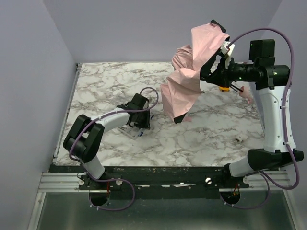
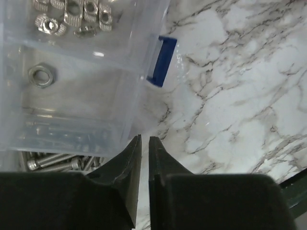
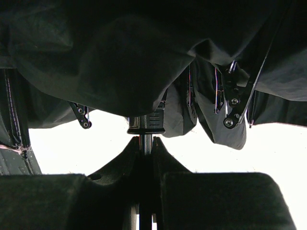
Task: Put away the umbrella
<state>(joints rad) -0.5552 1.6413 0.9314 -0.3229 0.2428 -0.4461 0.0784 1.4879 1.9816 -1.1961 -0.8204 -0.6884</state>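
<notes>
Top external view: pale pink umbrella (image 1: 184,81) hangs part-open above the marble surface (image 1: 110,81); right end effector (image 3: 146,144) clamps its shaft (image 3: 146,138); left end effector (image 2: 144,143) sits closed, empty, beside a clear hardware box (image 2: 72,96).

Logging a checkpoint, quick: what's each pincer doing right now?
Left pincer: closed, holding nothing.
Right pincer: closed on the umbrella shaft.

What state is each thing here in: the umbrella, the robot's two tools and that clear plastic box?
umbrella: canopy collapsed but loose, not wrapped; held up.
right tool: shut on the umbrella.
left tool: nearly shut, empty, beside the box.
box: lying flat; latched or not, cannot tell.
</notes>
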